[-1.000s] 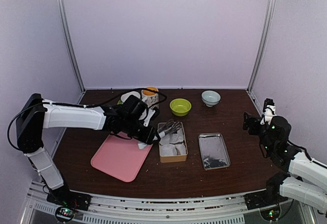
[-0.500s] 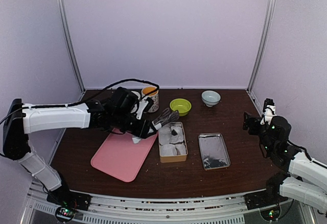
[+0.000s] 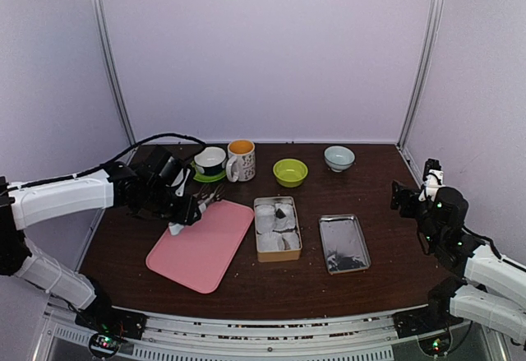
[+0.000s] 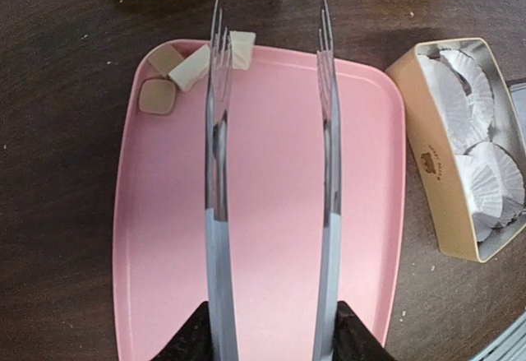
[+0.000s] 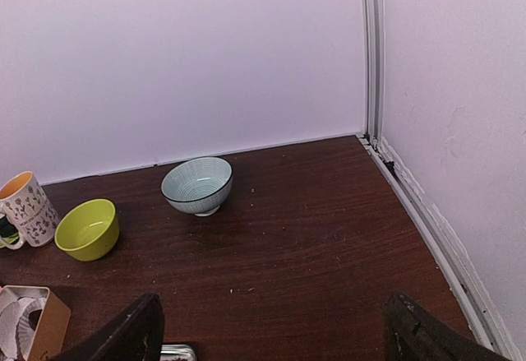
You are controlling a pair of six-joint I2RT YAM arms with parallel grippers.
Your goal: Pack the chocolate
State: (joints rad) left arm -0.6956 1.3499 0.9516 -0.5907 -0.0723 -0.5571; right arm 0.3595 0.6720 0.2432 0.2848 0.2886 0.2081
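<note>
Several small chocolates (image 4: pixel 156 95), whitish and brown, lie at the far left corner of the pink tray (image 4: pixel 271 172). My left gripper (image 4: pixel 271 340) is shut on metal tongs (image 4: pixel 215 172). The tong arms are spread and empty, their tips over the tray's far edge next to the chocolates. In the top view that gripper (image 3: pixel 187 209) hovers over the tray's far left corner (image 3: pixel 197 250). The bear-printed tin (image 3: pixel 277 228) with white paper cups holds one dark chocolate (image 3: pixel 281 211). My right gripper (image 5: pixel 275 336) is open and empty, far right (image 3: pixel 403 198).
A metal tin lid (image 3: pixel 343 243) lies right of the tin. Along the back stand a cup on a green saucer (image 3: pixel 210 161), a printed mug (image 3: pixel 241 159), a green bowl (image 3: pixel 290 172) and a pale blue bowl (image 3: pixel 339 158). Walls close in on three sides.
My left arm has lifted the tongs out of the tin and swung them left to the tray's far corner. A dark chocolate now lies in the tin. The right arm has not moved.
</note>
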